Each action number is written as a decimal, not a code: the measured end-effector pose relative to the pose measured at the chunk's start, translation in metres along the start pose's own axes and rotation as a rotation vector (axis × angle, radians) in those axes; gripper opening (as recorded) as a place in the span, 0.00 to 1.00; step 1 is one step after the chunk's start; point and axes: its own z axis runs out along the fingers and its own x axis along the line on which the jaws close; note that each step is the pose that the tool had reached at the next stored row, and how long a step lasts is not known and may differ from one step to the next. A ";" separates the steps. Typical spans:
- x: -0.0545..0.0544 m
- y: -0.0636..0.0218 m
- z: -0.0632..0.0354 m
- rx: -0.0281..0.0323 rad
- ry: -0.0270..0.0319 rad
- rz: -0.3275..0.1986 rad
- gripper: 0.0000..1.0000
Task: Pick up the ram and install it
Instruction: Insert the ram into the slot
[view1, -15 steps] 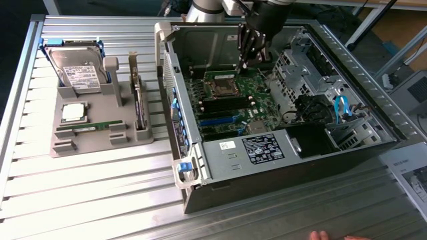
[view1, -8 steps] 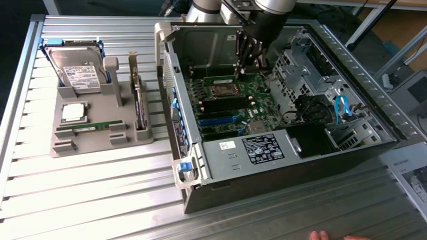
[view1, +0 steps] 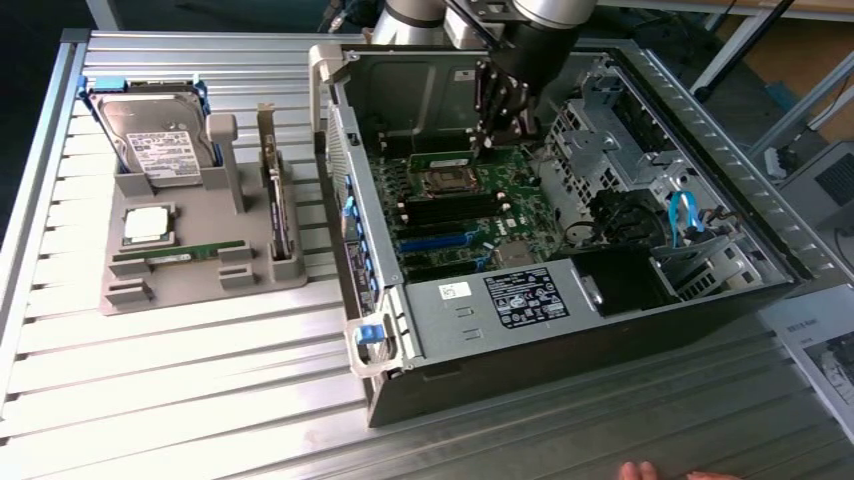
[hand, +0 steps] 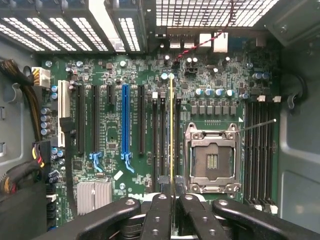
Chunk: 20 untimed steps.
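One ram | pinched edge-on in the hand | just above the motherboard slots | inside the computer case

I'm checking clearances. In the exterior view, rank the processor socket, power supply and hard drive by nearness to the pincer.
1. Processor socket, beside the pincer, which holds the ram, on the motherboard.
2. Power supply, farther along inside the case.
3. Hard drive, outside the case, on the tray at the exterior view's left.
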 end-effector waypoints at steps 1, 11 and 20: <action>0.000 -0.0022 -0.0001 0.0000 0.0000 0.000 0.12; 0.007 -0.0081 -0.0004 0.0000 0.0000 0.000 0.12; 0.009 -0.0081 0.0011 0.0000 0.0000 0.000 0.12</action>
